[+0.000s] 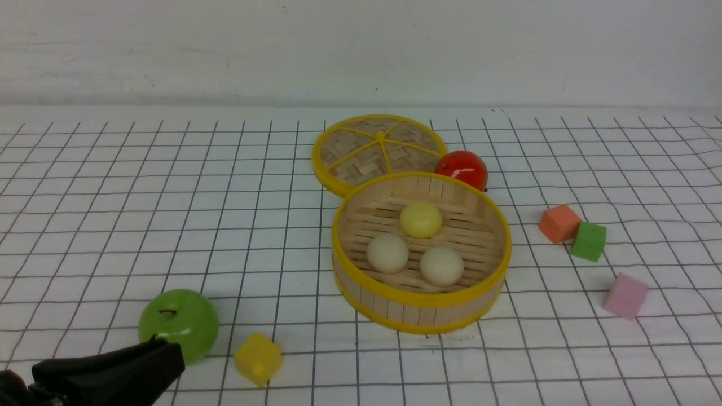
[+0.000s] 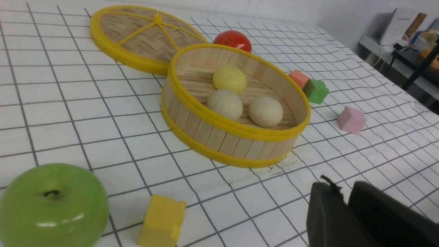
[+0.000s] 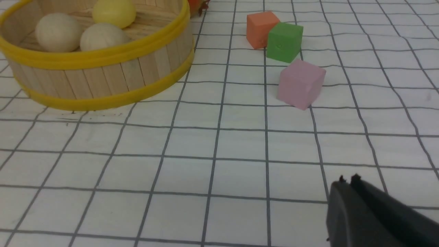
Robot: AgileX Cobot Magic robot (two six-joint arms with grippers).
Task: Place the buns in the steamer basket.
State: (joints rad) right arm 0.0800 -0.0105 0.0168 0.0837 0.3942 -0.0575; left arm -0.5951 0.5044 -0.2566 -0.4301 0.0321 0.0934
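Note:
The steamer basket (image 1: 423, 298) stands at the table's middle. All three buns lie on its floor: the pale yellow one (image 1: 421, 219) at the back and two cream-white ones (image 1: 387, 253) (image 1: 441, 265) in front. The basket also shows in the left wrist view (image 2: 236, 129) and the right wrist view (image 3: 103, 56). My left gripper (image 1: 172, 355) is low at the front left, beside the green apple, shut and empty (image 2: 346, 195). My right gripper (image 3: 348, 181) is shut and empty over bare cloth, well short of the pink cube; it is out of the front view.
The flat woven lid (image 1: 378, 149) lies behind the basket, with a red apple (image 1: 461, 168) beside it. A green apple (image 1: 179, 321) and a yellow cube (image 1: 258, 358) sit front left. Orange (image 1: 559, 223), green (image 1: 589, 241) and pink (image 1: 626, 295) cubes sit to the right.

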